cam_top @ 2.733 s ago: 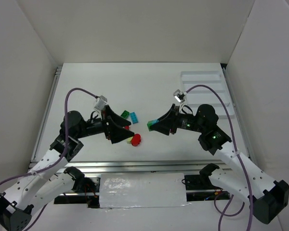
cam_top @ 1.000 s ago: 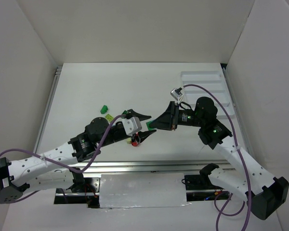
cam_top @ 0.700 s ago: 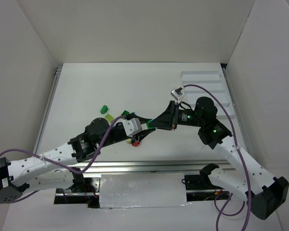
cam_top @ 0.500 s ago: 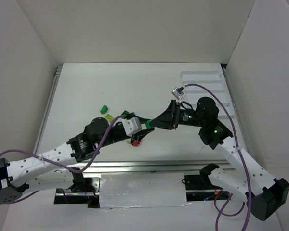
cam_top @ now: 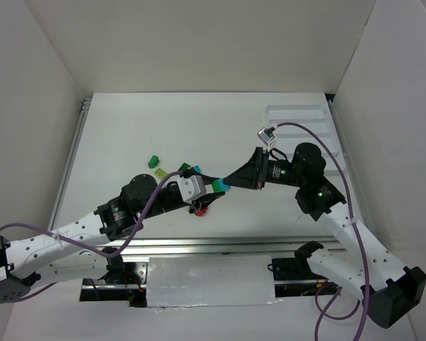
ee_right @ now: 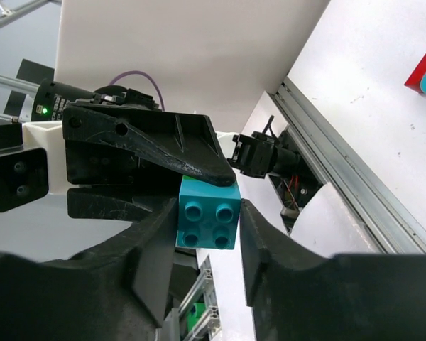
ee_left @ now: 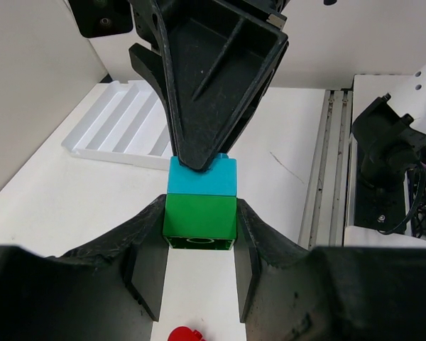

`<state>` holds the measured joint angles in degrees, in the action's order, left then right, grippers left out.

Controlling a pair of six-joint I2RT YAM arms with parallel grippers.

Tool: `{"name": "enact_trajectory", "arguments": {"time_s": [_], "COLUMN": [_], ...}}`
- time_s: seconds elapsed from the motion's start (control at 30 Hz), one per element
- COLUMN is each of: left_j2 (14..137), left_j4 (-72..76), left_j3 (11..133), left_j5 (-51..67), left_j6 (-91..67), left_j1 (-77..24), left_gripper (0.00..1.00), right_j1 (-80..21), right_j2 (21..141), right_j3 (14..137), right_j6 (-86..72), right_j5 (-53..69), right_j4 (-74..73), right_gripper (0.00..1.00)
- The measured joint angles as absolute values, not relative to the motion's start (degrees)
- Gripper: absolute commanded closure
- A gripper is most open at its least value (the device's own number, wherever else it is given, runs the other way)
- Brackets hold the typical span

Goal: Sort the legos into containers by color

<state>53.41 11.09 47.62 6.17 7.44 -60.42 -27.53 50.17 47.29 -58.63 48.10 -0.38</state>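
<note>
The left tool (ee_left: pixel 200 213) is clamped narrow on the sides of a green brick (ee_left: pixel 200 229). The right tool (ee_right: pixel 207 213) pinches the cyan brick (ee_left: pixel 201 177) that is stacked on it. The joined pair hangs between the two tools above the middle of the bench (cam_top: pixel 128 128), well apart from the tray (cam_top: pixel 298 114) at the far right corner.

The step in hand looks like splitting the two colours. A straight pull could make one brick slip, because each tool only holds smooth side faces. It would be better to rock the cyan brick off at one edge so the studs let go a row at a time, with the left tool fixed as the anchor. Do it low over the bench, so that a dropped brick does not bounce far. A red brick (cam_top: pixel 201 208) lies just beneath the pair, and a few loose bricks (cam_top: pixel 156 166) sit toward the left. The pair should stay clear of them. Once apart, each brick needs its own compartment, and the right arm has the shorter reach to the tray.

No brand, label or writing can be read in any view.
</note>
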Motion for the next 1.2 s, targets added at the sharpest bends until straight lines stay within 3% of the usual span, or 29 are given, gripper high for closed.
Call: {"name": "enact_trajectory", "arguments": {"time_s": [0.07,0.13,0.2,0.23,0.6,0.93,1.03,1.2], "left_j2": [53.4,53.4,53.5,53.5,53.8,49.8,49.6,50.1], "left_j4": [11.0,10.7,10.2,10.1,6.2,5.9,5.9,2.7], "left_j3": [47.7,47.8,47.8,47.8,48.7,48.7,48.7,50.7], "left_j5": [6.1,6.0,5.7,5.4,3.9,1.2,-0.7,-4.3], "left_j6": [7.7,8.0,8.5,8.6,9.3,9.0,7.9,1.1], "left_j1": [-60.4,-60.4,-60.4,-60.4,-60.5,-60.4,-60.4,-60.4], "left_gripper": [1.00,1.00,1.00,1.00,1.00,1.00,1.00,1.00], "right_j1": [-27.5,-27.5,-27.5,-27.5,-26.4,-12.6,-9.8,-4.1], "right_j2": [50.2,50.3,50.5,50.6,51.9,53.7,54.9,68.0], "right_j3": [47.3,47.3,47.3,47.3,47.2,41.1,44.5,55.3], "right_j6": [-58.6,-58.8,-58.5,-58.3,-54.1,-50.7,-46.3,-42.9], "right_j5": [48.1,48.1,48.2,48.3,49.2,51.4,41.5,15.9], "right_j4": [-0.5,-1.1,-1.2,-1.2,-2.0,-1.0,-8.8,-18.4], "right_gripper": [0.73,0.77,0.86,1.00,1.00,1.00,1.00,1.00]}}
